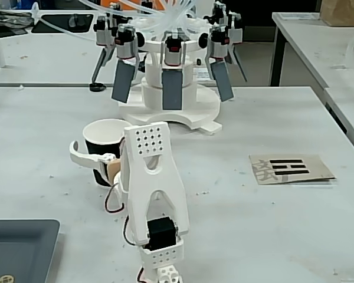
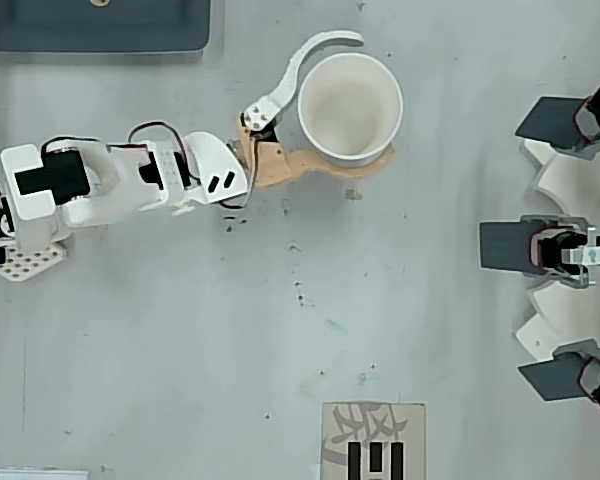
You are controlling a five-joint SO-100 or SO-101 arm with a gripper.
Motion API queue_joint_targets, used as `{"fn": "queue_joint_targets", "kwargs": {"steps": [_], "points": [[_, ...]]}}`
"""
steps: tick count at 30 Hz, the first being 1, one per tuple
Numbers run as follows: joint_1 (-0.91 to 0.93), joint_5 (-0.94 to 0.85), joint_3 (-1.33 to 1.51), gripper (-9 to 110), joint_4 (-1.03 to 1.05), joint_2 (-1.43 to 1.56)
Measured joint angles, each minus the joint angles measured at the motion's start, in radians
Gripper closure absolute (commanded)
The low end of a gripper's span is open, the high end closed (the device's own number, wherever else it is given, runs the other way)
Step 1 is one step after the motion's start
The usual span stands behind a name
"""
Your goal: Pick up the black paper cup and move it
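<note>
Black paper cup point(image 2: 350, 108), tapered, white inside, stands upright on the grey surface point(image 2: 280, 330) between the open end effector's point(image 2: 372, 98) curved white and tan fingers. Closing off-centre could tip it, or squeezing hard could crush its thin wall.

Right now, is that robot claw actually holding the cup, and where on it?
Not yet. The gripper is open, its two fingers around the upright black paper cup, one on each side of the wall below the rim.
</note>
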Motion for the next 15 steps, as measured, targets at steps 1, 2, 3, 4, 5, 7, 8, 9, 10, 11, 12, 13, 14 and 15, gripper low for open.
{"fn": "queue_joint_targets", "kwargs": {"steps": [1,2,3,4,5,7,8,9,10,11,12,13,14,15], "points": [[0.000,0.005,0.000,75,-0.005,0.000],[0.000,0.008,0.000,76,-0.009,0.000],[0.000,0.008,0.000,77,-0.011,0.000],[0.000,0.011,0.000,78,-0.011,-0.002],[0.000,0.014,0.000,79,-0.011,-0.005],[0.000,0.014,0.000,80,-0.011,-0.008],[0.000,0.014,0.000,81,-0.011,-0.008],[0.000,0.018,-0.002,83,-0.011,-0.008],[0.000,0.021,-0.002,84,-0.011,-0.008],[0.000,0.023,-0.002,85,-0.011,-0.008],[0.000,0.023,-0.002,86,-0.011,-0.008],[0.000,0.023,-0.002,87,-0.011,-0.008],[0.000,0.023,-0.002,88,-0.011,-0.008],[0.000,0.023,-0.002,89,-0.014,-0.008]]}}
